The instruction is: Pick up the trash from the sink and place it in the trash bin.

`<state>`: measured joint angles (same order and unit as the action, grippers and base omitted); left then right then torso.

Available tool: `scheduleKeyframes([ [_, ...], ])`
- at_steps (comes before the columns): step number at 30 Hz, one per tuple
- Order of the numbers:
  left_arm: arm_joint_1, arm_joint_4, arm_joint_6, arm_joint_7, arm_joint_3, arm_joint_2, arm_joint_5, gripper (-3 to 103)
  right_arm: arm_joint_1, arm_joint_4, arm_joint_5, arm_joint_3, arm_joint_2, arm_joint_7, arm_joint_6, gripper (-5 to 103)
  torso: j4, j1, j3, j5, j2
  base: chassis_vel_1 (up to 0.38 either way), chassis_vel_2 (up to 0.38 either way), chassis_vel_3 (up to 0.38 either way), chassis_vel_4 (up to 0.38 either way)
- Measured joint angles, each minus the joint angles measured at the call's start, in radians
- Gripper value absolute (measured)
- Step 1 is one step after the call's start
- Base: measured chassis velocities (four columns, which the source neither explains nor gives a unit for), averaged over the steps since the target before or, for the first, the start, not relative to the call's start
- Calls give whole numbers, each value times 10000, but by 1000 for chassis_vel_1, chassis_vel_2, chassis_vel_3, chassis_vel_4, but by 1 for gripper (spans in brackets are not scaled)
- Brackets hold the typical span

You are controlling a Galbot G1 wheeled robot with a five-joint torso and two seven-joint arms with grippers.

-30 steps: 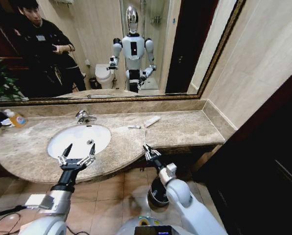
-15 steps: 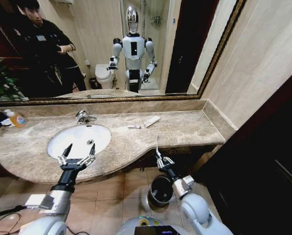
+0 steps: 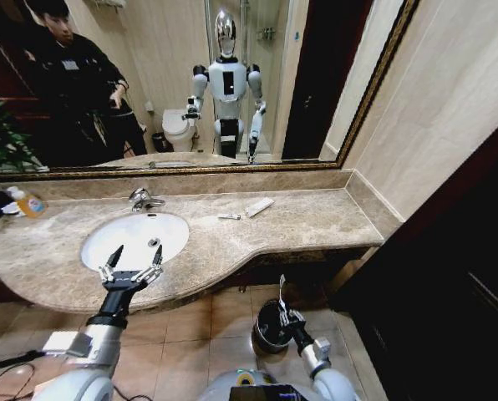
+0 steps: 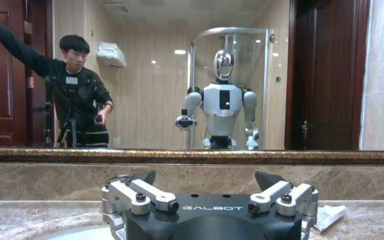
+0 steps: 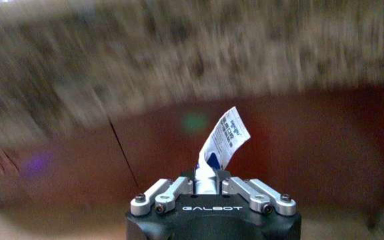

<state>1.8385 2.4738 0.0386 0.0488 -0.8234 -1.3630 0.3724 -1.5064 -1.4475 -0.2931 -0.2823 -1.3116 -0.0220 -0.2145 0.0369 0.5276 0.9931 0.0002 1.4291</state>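
Note:
The white oval sink (image 3: 104,251) is set in a beige marble countertop (image 3: 316,221). My left gripper (image 3: 130,269) hovers open over the basin's front rim, its fingers (image 4: 138,192) spread with nothing between them. Below the counter's edge, my right gripper (image 3: 287,314) is shut on a thin white printed packet (image 5: 224,137) that sticks up from it (image 3: 282,286). It sits just above the round black trash bin (image 3: 264,331) on the floor. More trash lies on the counter: a short white stick (image 3: 229,216) and a flat white packet (image 3: 260,206), which the left wrist view shows too (image 4: 329,216).
A chrome faucet (image 3: 140,199) stands behind the basin. A bottle of orange liquid (image 3: 27,203) sits at the counter's far left. A wide mirror (image 3: 316,75) backs the counter, and a dark wooden panel (image 3: 458,276) closes the right side. The floor is tiled (image 3: 199,334).
My right arm has dropped from the counter's front edge to below it, carrying the white packet down over the bin. The left gripper has stayed where it was.

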Motion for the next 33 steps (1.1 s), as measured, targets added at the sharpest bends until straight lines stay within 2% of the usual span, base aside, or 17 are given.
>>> scheduleKeyframes([
  [1, 0, 0, 0, 0, 0, 0, 0, 100, 0, 0, 0, 0, 0, 0, 0, 18, 0, 0, 0, 0, 0, 0, 0, 0, 0],
  [3, 0, 0, 0, 0, 1, 0, 0, 100, 475, 1364, 147, 41, -287, -7, -274, 18, -1, 0, 0, -2, 0, 0, 0, 0, 0],
  [5, 0, 0, 0, 0, 1, 0, 0, 100, 580, 1671, 182, 47, -357, -7, -343, 18, -1, 0, 0, -1, 0, 0, 0, 0, 0],
  [6, 0, 0, 0, 0, 0, 0, 0, 100, 853, 2461, 317, 72, -535, -8, -563, 18, -1, 0, 0, -1, 0, 0, 0, 0, 0],
  [10, 0, 1, 0, 0, 0, 0, 0, 100, 1106, 3142, 381, 113, -668, -8, -755, 18, -1, 0, 0, -3, 1, 0, 0, 0, 0],
  [11, 0, 0, 0, 0, 0, 0, 0, 100, 1492, 4105, 450, 159, -890, -8, -941, 18, -2, 0, 0, -3, 0, 0, 0, 0, 0],
  [16, 0, 0, 0, 0, 0, 0, 0, 100, 2287, 5476, 509, 186, -1296, 78, -1322, 18, -1, 0, 1, -3, 0, 0, 0, 0, 0],
  [24, 0, 1, 0, 0, 0, 0, 0, 100, 2780, 5776, 749, 206, -1474, 261, -1355, 18, -1, 0, 0, -3, 0, 0, 0, 0, 0],
  [27, 0, 1, 0, 0, 0, 0, 0, 100, 2826, 5770, 940, 208, -1498, 405, -1276, 14, -1, 0, 0, -3, 0, 0, 0, 0, 0],
  [28, 0, 0, 0, 0, 0, 0, 0, 100, 2819, 5739, 1015, 218, -1515, 479, -1229, 22, -1, 0, 0, -3, 0, 0, 0, 0, 0],
  [31, 0, 0, 1, 0, 0, 0, 0, 100, 2796, 5688, 1078, 223, -1531, 536, -1205, 28, -1, 0, 0, -3, 0, 0, 0, 0, 0],
  [33, 0, 0, 1, 0, 0, 0, 0, 100, 2779, 5669, 1174, 227, -1541, 587, -1191, 38, -1, 0, 0, -3, 0, 0, 0, 0, 0],
])
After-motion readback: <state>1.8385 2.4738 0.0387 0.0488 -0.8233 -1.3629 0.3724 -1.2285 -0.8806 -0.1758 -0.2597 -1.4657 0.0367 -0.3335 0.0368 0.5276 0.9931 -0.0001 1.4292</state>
